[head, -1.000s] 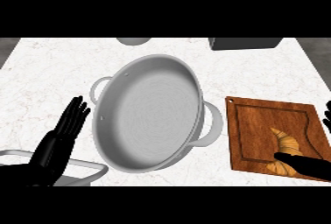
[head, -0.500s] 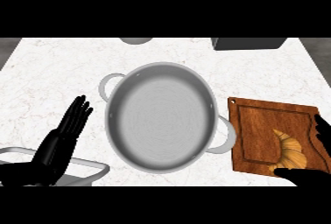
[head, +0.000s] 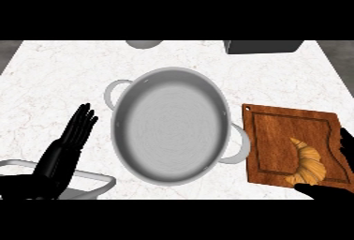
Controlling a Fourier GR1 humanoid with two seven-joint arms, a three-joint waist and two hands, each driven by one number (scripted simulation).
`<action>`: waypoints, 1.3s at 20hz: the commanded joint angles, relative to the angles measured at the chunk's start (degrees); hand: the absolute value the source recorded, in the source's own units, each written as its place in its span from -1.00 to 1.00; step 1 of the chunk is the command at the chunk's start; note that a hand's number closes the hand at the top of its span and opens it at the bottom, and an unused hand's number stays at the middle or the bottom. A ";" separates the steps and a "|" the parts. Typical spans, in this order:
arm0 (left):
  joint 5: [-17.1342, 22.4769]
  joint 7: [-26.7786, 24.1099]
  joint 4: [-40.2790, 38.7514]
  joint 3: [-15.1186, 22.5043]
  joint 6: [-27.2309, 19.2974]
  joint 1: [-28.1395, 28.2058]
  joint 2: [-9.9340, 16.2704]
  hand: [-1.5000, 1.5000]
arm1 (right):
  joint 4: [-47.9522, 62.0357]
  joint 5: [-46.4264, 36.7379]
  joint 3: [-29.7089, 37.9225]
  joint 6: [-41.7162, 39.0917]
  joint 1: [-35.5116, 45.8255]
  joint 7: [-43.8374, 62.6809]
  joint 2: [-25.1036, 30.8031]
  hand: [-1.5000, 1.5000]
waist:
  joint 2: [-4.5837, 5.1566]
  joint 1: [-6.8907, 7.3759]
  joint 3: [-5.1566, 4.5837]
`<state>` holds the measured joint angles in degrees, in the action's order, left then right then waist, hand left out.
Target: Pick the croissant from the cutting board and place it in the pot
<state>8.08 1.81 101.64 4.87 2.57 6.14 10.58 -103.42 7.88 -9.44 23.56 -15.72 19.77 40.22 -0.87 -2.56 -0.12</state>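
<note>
Change since the earlier frames: the right hand point(head: 330, 190), little changed, still brackets the croissant point(head: 307, 161), with one black digit showing at the board's right edge beside the pastry and another part at the lower right corner just under its lower tip. Fingers and thumb are spread apart around the croissant, not clamped on it; actual contact cannot be confirmed because most of the hand lies past the view's edge. The croissant is in the same spot on the right half of the board, curved, lying flat, not lifted. The pot point(head: 169, 124) sits just left of the board, its right handle close to the board's left edge, interior bare. The left hand point(head: 66, 150) rests at the lower left, fingers straight and together, unchanged, beside a white tray point(head: 93, 180). Judgement: the task is at the pre-grasp stage; closing on the croissant comes next, then a short carry leftward over the pot's rim.
</note>
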 commanded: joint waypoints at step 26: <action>-3.29 8.14 -9.92 3.96 1.62 -1.81 1.52 0.00 | 24.40 9.60 3.52 -13.05 3.53 -30.39 -15.56 1.00 | 1.66 1.30 0.33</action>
<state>6.89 2.07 101.68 6.29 3.10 5.41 10.99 -84.25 16.84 -5.53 13.09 -13.44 -7.83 26.29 -0.65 -1.36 -0.31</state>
